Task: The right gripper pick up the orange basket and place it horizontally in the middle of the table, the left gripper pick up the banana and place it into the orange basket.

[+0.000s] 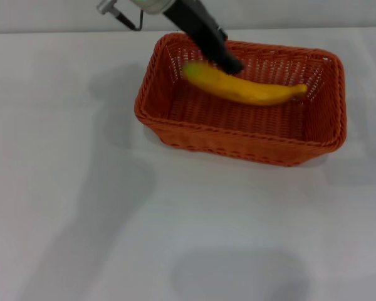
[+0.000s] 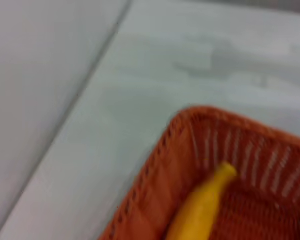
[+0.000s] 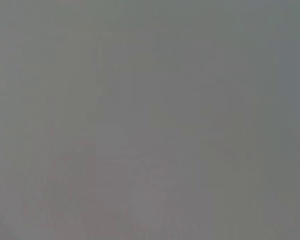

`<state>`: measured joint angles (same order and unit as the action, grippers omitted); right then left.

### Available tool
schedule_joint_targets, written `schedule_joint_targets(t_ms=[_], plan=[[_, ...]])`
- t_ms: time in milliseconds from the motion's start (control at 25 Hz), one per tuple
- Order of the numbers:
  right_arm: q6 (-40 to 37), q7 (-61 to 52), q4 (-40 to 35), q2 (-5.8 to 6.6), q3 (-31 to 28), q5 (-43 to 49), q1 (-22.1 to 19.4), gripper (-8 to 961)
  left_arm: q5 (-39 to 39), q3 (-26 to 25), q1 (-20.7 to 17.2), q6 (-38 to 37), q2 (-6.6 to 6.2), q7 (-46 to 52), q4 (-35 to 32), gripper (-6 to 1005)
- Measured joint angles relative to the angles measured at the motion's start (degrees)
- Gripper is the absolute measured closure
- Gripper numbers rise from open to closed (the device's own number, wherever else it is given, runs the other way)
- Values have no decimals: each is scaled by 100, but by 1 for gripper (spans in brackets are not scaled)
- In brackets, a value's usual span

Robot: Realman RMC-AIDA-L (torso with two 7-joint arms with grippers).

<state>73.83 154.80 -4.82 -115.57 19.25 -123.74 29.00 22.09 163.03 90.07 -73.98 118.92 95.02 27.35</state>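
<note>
Banana (image 1: pixel 247 89) inside orange basket (image 1: pixel 288 150), left gripper (image 1: pixel 232 64) jaws above it.

Open table (image 1: pixel 81 207) all round the orange basket (image 1: pixel 238 141); banana (image 1: pixel 250 89) inside, left hand (image 1: pixel 229 63) above.

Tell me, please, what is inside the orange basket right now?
Only the banana lies inside the orange basket, along its far wall, with the left end effector above its left part. The basket floor under the banana is covered; the rest looks bare.
</note>
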Motion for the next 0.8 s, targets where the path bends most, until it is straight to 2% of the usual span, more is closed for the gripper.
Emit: schedule_joint_targets(t_ms=[200, 360, 400, 520, 640, 800], plan=[[1, -2, 0, 2, 0, 0, 0, 77, -1034, -1, -295, 14, 10, -44, 709, 293], [0, -3, -15, 9, -1, 0, 0, 77, -2068, 0, -837, -40, -19, -348, 1037, 159], [0, -3, -20, 10, 0, 0, 0, 77, -2532, 1, -1080, -87, -24, -478, 1122, 125], [1, -3, -37, 17, 0, -1, 1, 77, -3754, 1, -1684, -247, -27, -645, 1334, 124], [0, -3, -45, 18, -1, -1, 7, 77, -5448, 1, -2558, -386, -22, -840, 1390, 122], [-1, -3, -46, 17, 0, -1, 23, 77, -7983, 1, -3909, -524, -25, -1807, 784, 120]])
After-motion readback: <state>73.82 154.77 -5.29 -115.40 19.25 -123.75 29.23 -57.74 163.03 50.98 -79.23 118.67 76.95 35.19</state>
